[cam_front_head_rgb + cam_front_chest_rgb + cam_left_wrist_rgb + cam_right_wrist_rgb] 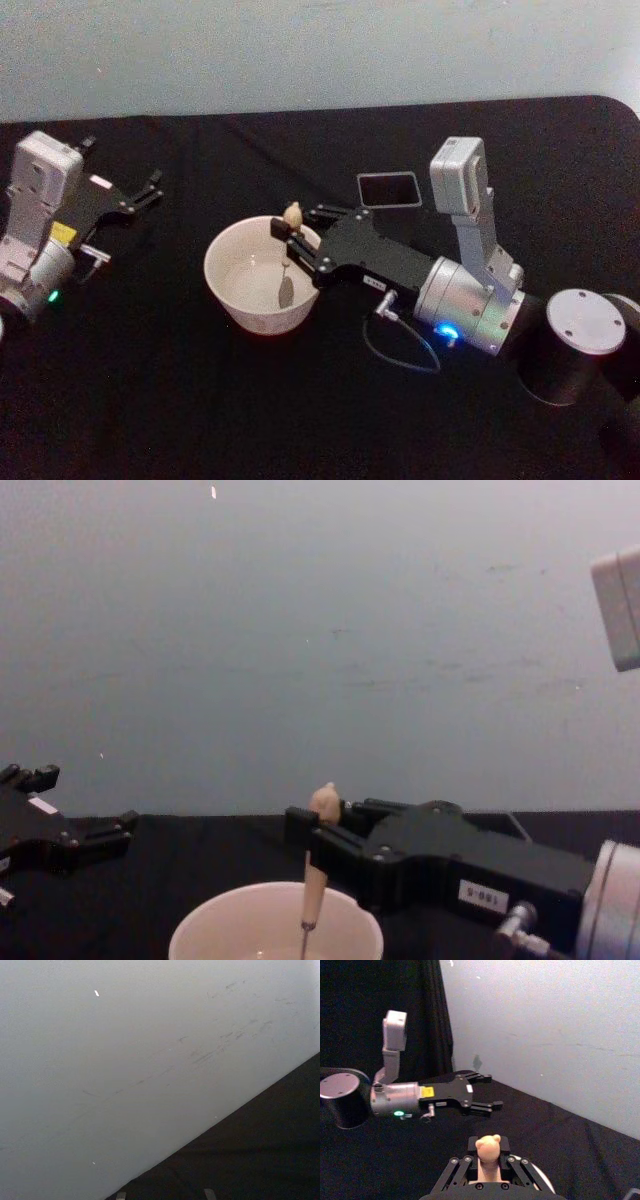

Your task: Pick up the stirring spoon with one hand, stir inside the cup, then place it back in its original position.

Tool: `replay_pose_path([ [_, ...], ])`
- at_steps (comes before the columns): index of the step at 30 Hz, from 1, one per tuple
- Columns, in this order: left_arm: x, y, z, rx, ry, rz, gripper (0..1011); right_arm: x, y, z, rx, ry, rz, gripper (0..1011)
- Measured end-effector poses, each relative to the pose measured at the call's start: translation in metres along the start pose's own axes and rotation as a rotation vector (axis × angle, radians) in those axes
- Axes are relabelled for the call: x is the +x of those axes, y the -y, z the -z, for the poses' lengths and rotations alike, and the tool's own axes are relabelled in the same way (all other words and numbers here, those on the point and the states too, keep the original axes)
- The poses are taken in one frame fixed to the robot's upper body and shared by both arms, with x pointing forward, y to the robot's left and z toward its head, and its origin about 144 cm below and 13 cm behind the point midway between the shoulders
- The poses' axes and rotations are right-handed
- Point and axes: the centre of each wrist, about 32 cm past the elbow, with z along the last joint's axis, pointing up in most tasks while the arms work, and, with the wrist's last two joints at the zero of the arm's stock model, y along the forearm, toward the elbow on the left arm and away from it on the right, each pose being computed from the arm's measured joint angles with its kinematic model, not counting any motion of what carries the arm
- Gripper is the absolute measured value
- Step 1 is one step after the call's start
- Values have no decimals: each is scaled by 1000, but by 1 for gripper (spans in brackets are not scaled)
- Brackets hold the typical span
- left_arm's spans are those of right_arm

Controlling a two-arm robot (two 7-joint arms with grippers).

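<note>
Over cup (225,290), holder (386,188) behind: right gripper (296,240) tight on stirring spoon (293,216), left gripper (152,189) agape.

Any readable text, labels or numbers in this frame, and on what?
White label on the right gripper: characters are there, too blurred to read.
Yellow sticker and white sticker on the left gripper: too small to read.
Nothing else bears text.

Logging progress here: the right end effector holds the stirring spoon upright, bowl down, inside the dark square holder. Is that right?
Not quite. The right end effector holds the stirring spoon upright, bowl down, but inside the cup, not the dark square holder, which sits apart on the table. The head view shows this.
</note>
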Motion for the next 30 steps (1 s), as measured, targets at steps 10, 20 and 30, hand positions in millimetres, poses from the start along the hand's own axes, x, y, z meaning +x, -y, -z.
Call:
replay_pose_path([
  [10, 0, 0, 0, 0, 0, 0, 1001, -6, -12, 2, -1, -5, -21, 221],
  [20, 0, 0, 0, 0, 0, 0, 1001, -3, -30, 4, 9, 8, 14, 221],
  [30, 0, 0, 0, 0, 0, 0, 1001, 6, -35, 3, 16, 20, 62, 222],
])
